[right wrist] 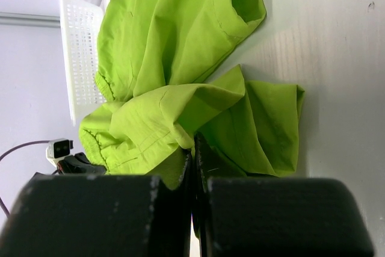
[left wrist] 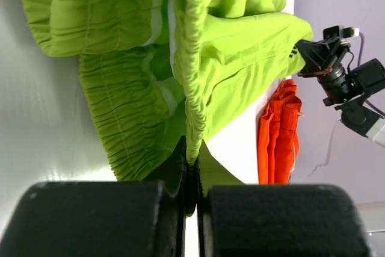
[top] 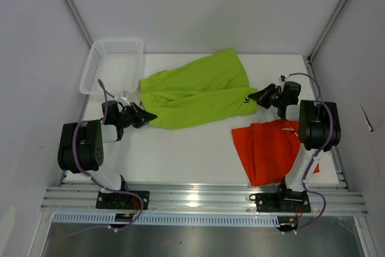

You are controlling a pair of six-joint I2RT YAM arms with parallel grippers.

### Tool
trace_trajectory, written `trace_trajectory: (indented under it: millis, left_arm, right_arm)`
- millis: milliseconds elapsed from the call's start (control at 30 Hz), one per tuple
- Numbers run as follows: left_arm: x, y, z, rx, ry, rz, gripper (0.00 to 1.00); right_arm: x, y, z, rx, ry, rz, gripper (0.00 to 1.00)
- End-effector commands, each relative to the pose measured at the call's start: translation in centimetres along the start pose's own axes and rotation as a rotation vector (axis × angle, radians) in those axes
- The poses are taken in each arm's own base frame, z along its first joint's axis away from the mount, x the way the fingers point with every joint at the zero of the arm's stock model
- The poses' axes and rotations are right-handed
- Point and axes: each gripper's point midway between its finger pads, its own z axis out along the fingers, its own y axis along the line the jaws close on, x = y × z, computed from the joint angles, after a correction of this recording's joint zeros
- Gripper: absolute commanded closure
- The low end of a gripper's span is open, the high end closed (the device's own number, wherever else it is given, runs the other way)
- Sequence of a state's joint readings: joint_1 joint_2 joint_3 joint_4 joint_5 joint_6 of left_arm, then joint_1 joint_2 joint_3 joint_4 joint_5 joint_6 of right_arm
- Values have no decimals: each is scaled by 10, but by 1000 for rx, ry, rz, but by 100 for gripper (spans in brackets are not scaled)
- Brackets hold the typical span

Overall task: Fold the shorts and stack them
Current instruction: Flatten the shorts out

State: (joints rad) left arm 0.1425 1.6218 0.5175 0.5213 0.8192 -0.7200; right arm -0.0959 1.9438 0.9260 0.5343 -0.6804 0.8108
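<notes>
Closest to the lens: my left end effector [left wrist: 190,164], fingers pressed together with the elastic waistband of the lime green shorts [left wrist: 240,46] pinched between them. The jaws are closed on fabric with no gap visible. The gathered waistband runs straight up from the pinch point in the left wrist view, and the rest of the garment bunches to both sides of it.

My right end effector [right wrist: 194,148] is also closed, clamped on a leg hem of the same shorts. A fold of green cloth drapes over the fingertips. From the top view, the small dark logo [top: 248,105] sits just beside that grip.

The lime green pair lies across the far middle of the surface [top: 180,154], waistband end to the left and legs to the right. It is held at both ends, left arm at the waist and right arm at the hem. The two legs are spread apart at the right, the far one pointing toward the back edge.

The orange shorts [top: 271,148] lie flat on the near right part of the surface, partly under my right arm and apart from the green pair. A bit of white drawstring [top: 290,128] shows at their far edge.

The white mesh basket [top: 111,67] is at the far left corner, near the waistband end of the green shorts. I cannot tell whether they touch.
</notes>
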Motion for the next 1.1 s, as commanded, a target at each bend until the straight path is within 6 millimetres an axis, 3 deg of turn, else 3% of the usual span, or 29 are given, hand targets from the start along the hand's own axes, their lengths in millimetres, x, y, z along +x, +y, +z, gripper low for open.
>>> trace_trajectory:
  millis: [0, 233, 467, 500, 533, 600, 700, 733, 800, 833, 1067]
  left_arm:
    - [-6, -24, -1, 83, -22, 59, 100]
    - [-10, -76, -10, 196, -56, 58, 100]
    - [-21, -134, -39, 269, -100, 64, 100]
    - [-31, -159, -52, 300, -139, 118, 100]
    - [-30, -162, -56, 278, -127, 96, 100]
    - [-44, -202, -80, 316, -188, 173, 100]
    - [-52, -236, -106, 330, -218, 194, 100]
    - [-60, -272, -128, 379, -256, 261, 100]
    - [-58, -287, -139, 379, -246, 261, 100]
    - [-64, -320, -161, 423, -283, 326, 100]
    - [-68, -402, -239, 511, -394, 467, 100]
  right_arm:
    - [-19, 29, -8, -56, -35, -88, 100]
    - [-26, 69, -32, -89, -60, -175, 100]
    - [-57, 126, -87, -194, -141, -195, 100]
    - [-65, 131, -97, -191, -158, -196, 100]
    - [-69, 139, -104, -196, -173, -209, 100]
    - [-78, 164, -125, -220, -210, -255, 100]
    - [-81, 197, -147, -265, -242, -317, 100]
    - [-81, 212, -154, -293, -245, -344, 100]
    - [-80, 236, -171, -329, -263, -388, 100]
    - [-81, 251, -180, -355, -270, -419, 100]
    - [-65, 339, -250, -487, -370, -608, 100]
